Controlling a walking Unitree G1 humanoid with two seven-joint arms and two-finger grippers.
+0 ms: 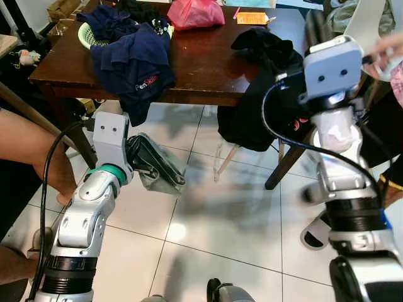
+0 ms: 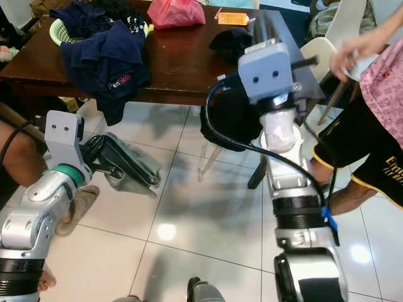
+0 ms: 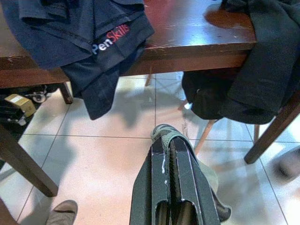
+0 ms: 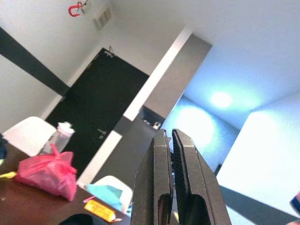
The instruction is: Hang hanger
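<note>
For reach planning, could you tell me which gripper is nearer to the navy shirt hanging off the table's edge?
Left. The left gripper sits high above the floor, near the navy shirt. The right gripper is raised at the table's right end, pointing upward.

Dark wood table [image 1: 208,69], glossy varnish, scuffed edge. Navy cloth shirt [image 1: 129,60], matt. Black cloth garment [image 1: 267,94]. Glossy pale floor tiles [image 1: 208,220]. Shiny pink plastic bag [image 1: 195,12].

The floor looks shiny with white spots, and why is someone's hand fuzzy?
In the right eye view, the tiled floor mirrors ceiling lights as white glare spots, and a person's hand is smeared by motion blur. In the right wrist view, bright ceiling light washes out the area behind the right gripper.
</note>
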